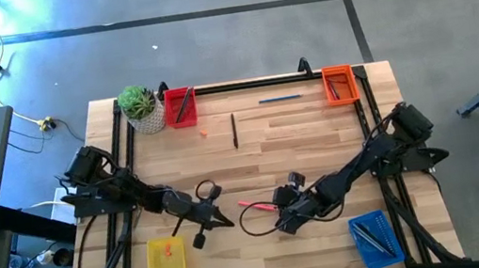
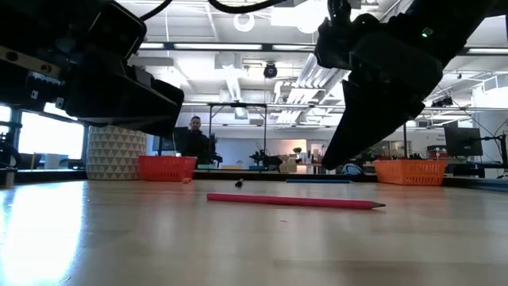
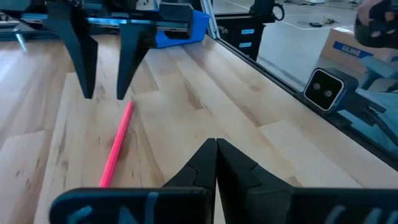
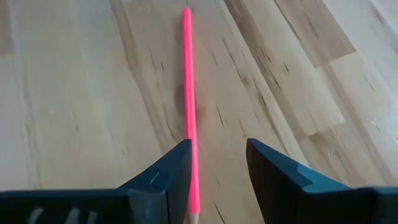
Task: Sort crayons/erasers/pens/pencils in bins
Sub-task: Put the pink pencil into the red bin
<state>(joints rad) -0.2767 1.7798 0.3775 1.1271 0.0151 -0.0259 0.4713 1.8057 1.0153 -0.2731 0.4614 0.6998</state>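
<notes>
pink stick [image 4: 188,93]: its near end runs off the right wrist picture's edge between the right gripper [image 4: 217,163] fingers.
red bin [image 1: 180,106] contents: dark thin items, too small to name.
blue bin [image 1: 373,238] contents: too small to tell.
orange speck [image 1: 205,131] on the table: too small to identify.
person [image 2: 193,139] in the low view: distant, partly hidden behind the red bin.

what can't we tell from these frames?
- Blue bin contents: high view, too small to identify.
- Orange speck near the red bin: too small to name.
- Pink stick: near end runs off the picture's edge between the right gripper fingers in the right wrist view.
</notes>
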